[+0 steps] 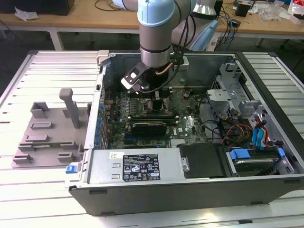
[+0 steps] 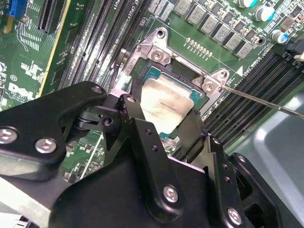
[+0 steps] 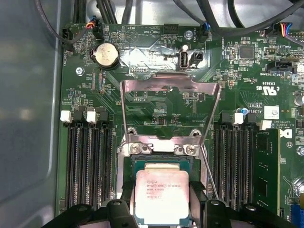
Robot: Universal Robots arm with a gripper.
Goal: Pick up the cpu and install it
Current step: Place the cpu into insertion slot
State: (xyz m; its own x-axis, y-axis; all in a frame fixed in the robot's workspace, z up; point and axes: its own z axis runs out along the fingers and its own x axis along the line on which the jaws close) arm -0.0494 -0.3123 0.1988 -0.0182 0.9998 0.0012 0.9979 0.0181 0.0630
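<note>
cpu (image 3: 162,192) pinched by opp edges in tool (image 3: 163,204), jaws closed on it, level over socket (image 3: 156,160) on mobo (image 3: 247,76); load plate (image 3: 171,80) hinged up, prob to let chip drop in; can't tell if seated

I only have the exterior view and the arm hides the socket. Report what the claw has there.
Observer: In the first wrist view the claw grips the cpu by two opposite edges.
Operator: Now the hardware under it.
Observer: At the socket the metal load plate stands flipped open; the cpu is right over it, seating unclear.
Operator: Check the lever.
Observer: In the second wrist view the thin lever juts out beside the socket, off the cpu.
</note>
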